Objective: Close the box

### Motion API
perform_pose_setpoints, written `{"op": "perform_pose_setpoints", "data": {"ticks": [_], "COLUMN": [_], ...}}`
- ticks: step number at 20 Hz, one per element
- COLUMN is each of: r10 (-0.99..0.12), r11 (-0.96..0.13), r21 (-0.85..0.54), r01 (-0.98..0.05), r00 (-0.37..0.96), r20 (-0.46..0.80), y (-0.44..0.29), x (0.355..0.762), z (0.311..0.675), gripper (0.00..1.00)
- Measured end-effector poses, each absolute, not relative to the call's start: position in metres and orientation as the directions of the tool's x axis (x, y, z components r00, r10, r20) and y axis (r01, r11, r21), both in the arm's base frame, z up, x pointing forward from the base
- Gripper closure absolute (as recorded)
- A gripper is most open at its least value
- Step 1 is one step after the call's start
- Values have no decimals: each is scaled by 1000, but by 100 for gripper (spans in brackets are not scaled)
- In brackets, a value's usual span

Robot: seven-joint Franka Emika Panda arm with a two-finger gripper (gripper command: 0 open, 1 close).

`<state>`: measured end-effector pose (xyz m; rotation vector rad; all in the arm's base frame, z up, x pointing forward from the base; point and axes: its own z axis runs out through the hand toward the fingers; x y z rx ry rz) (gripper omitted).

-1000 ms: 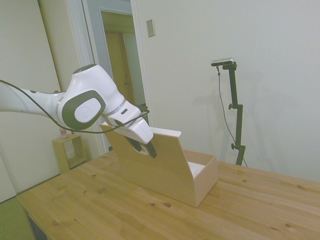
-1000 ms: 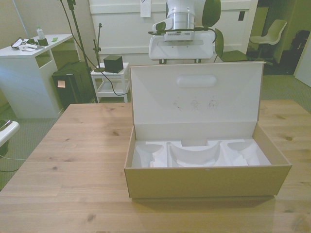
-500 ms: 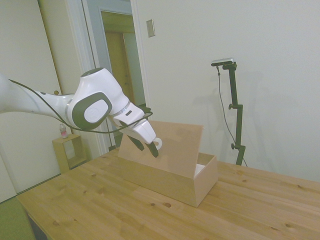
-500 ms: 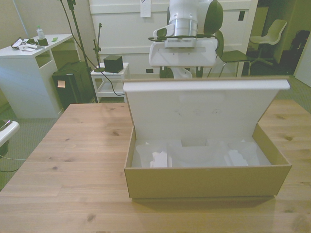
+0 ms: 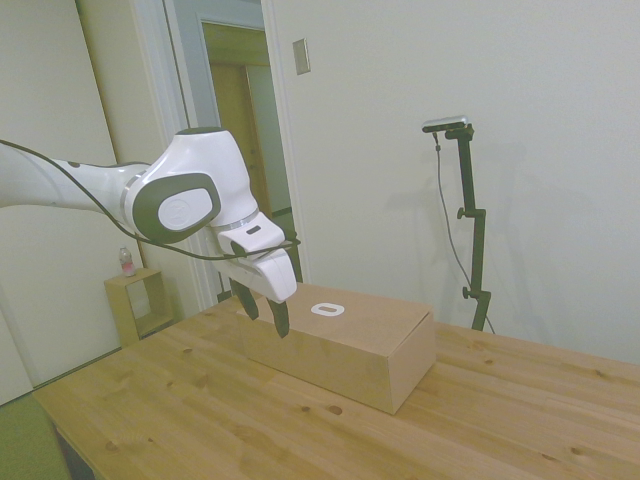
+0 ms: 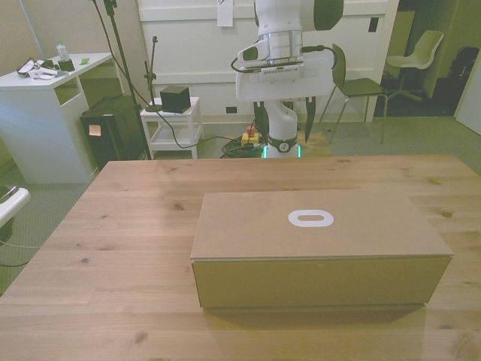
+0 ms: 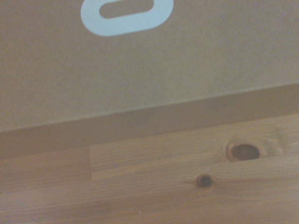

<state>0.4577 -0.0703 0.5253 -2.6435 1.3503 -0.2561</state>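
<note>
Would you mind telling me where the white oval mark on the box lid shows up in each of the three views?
Side view: the white oval mark sits on the closed lid of the box, just right of the gripper.
Front view: the mark lies on the lid, right of centre.
Wrist view: the mark is cut off at the picture's edge.
Shared landmark: the lid's edge on the robot's side, bordering the wooden table.

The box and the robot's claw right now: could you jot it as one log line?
box: lid flat, closed | gripper: open, holding nothing, by box's back edge | table: box resting on it
</note>
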Motion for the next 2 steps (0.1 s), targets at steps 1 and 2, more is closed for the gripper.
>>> {"op": "perform_pose_setpoints", "data": {"ticks": [1, 2], "r10": [-811, -810], "r11": [-581, -582], "r21": [-216, -214], "r01": [-784, -784], "r00": [580, 581], "r20": [75, 74], "y": [-71, -71], "x": [457, 457], "z": [524, 524], "gripper": [0, 0]}}
